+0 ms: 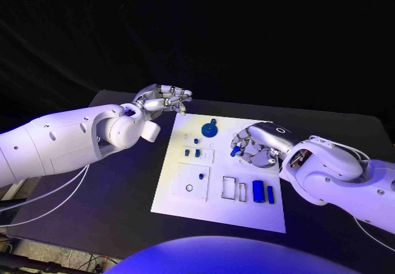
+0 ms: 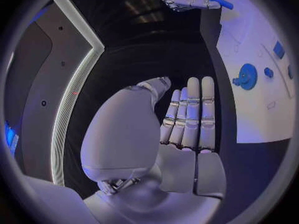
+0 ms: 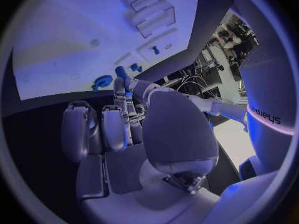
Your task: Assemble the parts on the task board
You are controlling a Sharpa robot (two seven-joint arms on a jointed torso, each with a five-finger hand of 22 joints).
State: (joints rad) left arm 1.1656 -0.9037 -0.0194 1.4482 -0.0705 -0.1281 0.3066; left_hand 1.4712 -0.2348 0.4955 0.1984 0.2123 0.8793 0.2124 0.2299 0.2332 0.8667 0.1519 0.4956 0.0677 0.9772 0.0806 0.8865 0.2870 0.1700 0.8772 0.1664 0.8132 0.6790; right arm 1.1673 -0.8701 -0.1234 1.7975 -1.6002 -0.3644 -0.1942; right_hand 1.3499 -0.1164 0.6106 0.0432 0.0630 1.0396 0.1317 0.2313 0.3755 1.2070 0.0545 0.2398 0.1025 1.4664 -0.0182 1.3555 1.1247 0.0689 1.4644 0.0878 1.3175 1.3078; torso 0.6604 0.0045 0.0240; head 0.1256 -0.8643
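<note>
Head view: right hand pinches a blue peg near-upright; left hand curled, holding nothing.

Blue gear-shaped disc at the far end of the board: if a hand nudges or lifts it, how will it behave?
The blue gear-shaped disc looks like rigid plastic, so probably stiff and light. It lies flat on the white task board, so a nudge would likely slide it, not tip it. Set on edge, its round outline might let it roll. Its raised centre probably offers the easiest grip.
</note>
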